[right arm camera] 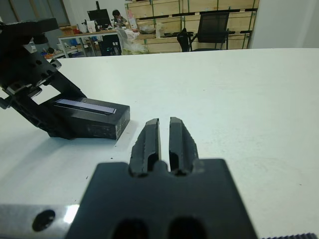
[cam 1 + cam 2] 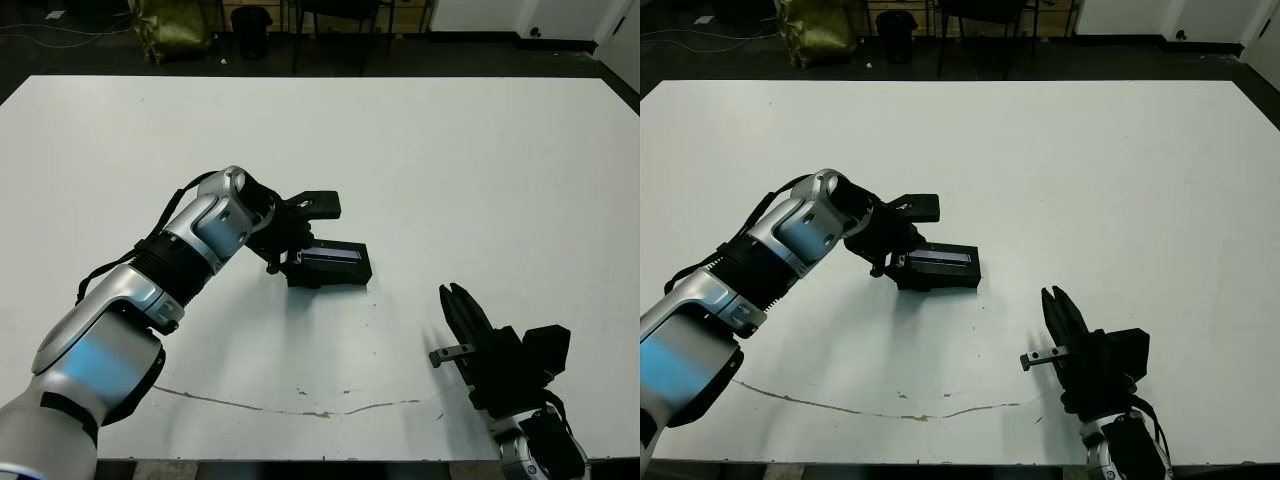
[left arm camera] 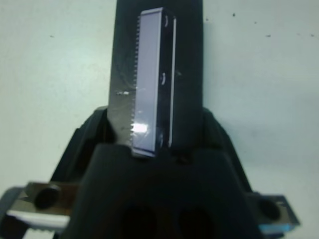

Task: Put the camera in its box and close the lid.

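The lid (image 2: 335, 255), a black shell with a silvery stripe on top, lies flat near the table's middle. My left gripper (image 2: 293, 262) is at its left end, a finger on each long side, shut on it. The left wrist view shows the striped lid (image 3: 149, 84) running straight out from between those fingers. The camera is hidden, and the box does not show apart from the lid. My right gripper (image 2: 455, 300) hovers low near the table's front right, shut with nothing in it, well to the right of the lid (image 1: 87, 107).
A thin dark scratch line (image 2: 300, 410) runs across the white table (image 2: 450, 150) near its front edge. Chairs, a bin and a bag (image 2: 170, 30) stand beyond the far edge. A person (image 1: 118, 15) sits far off in the room.
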